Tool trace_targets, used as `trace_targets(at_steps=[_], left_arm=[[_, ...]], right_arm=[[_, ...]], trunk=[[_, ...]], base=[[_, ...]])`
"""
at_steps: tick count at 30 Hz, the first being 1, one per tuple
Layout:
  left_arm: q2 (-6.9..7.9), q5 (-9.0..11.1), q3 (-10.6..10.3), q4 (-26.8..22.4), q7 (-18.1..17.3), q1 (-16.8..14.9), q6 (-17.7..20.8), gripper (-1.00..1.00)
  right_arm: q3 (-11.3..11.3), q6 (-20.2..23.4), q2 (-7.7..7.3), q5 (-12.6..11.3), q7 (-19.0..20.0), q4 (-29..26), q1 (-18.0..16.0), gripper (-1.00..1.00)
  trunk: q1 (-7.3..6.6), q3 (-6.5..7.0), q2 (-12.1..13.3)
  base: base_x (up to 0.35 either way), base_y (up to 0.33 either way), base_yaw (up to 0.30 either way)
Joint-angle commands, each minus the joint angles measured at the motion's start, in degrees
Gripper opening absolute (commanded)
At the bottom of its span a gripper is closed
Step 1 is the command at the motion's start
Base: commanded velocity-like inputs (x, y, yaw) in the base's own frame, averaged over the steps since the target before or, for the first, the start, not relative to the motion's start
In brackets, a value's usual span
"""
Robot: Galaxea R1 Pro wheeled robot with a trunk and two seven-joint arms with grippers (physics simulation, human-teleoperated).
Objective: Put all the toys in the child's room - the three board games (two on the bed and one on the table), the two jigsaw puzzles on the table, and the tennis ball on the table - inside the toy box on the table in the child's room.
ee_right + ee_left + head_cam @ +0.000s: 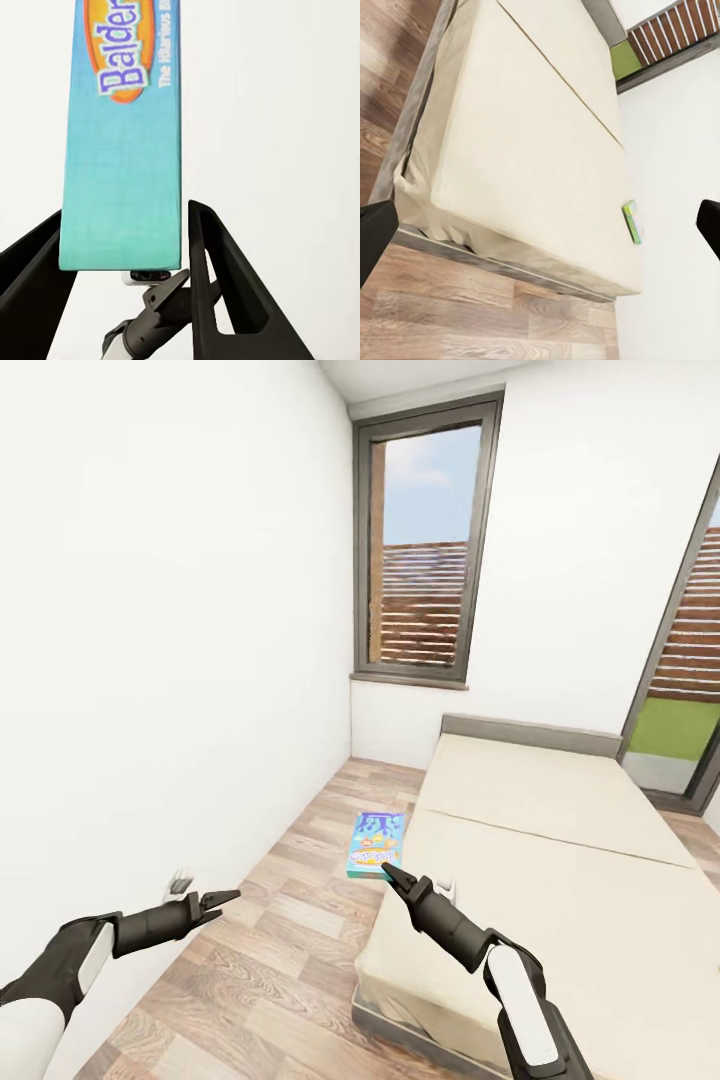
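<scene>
beside the one bed, the right gripper clamped one blue board game while the left gripper hung empty, jaws apart.

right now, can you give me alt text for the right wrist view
A teal board game box with "Balder" lettering stands on end between the two dark fingers of the right end effector, held against a plain white background.

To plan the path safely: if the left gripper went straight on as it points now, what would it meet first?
Most likely the bed, on its beige mattress top; the exact depth is unclear.
</scene>
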Motion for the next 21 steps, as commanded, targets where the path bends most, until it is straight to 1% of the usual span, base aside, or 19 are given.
trace_targets(at_steps=[1,5,12,21], left_arm=[[-0.03,0.2,0.1,0.0,-0.1,-0.1,0.4,1.00],[-0.20,-0.5,-0.2,0.0,-0.1,0.0,0.4,1.00],[-0.24,-0.9,-2.3,0.0,-0.1,-0.1,0.4,1.00],[-0.26,-1.0,-2.7,0.0,0.0,0.0,0.4,1.00]], right_arm=[[-0.2,0.4,0.07,0.0,0.1,0.0,-0.1,-1.00],[-0.2,0.4,0.07,0.0,0.2,0.0,-0.1,-1.00],[-0.3,0.4,0.07,0.0,0.2,0.3,-0.1,-1.00],[-0.3,0.4,0.07,0.1,0.2,0.4,-0.1,-1.00]], trunk=[[-0.22,0.11,0.4],[-1.10,0.82,2.0],[-2.64,2.08,4.8],[-4.61,3.70,8.4]], base=[[0.000,0.000,0.008],[0.000,0.000,0.003],[0.000,0.000,0.000],[0.000,0.000,0.000]])
